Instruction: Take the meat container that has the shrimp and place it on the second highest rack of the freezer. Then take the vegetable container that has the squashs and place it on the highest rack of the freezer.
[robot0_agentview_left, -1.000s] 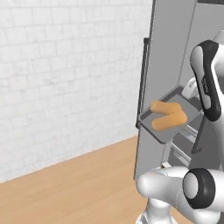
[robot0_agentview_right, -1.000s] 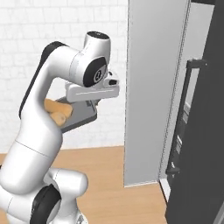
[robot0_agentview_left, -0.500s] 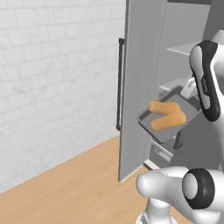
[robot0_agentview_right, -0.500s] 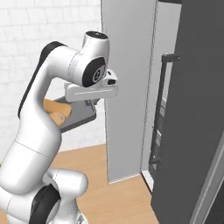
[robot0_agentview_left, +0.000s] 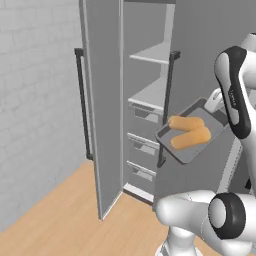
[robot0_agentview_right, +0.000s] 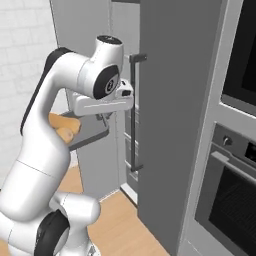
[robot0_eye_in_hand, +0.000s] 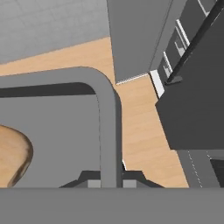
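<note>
Freezer (robot0_agentview_left: 102, 100): door swung open, pale shelves above, grey drawers below.
Top shelf (robot0_agentview_left: 152, 52): looks bare, so the tray's placement is yet to do.
Squash tray (robot0_agentview_left: 192, 145): carried in the air just outside the shelves, two squashes (robot0_agentview_left: 189, 132) inside.
Gripper (robot0_eye_in_hand: 111, 177): clenched on the tray's rim.
Shrimp tray: cannot tell whether it is shelved.

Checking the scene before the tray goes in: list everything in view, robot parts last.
tray: one, dark grey, held up in front of the freezer
squashes: two, tan-orange, side by side in the tray
freezer: one, grey, doors open, pale shelves above drawers
oven: one, dark, built in at right
floor: wood, light brown
wall: white brick, at left
end effector: one, dark, shut on the tray rim
</note>
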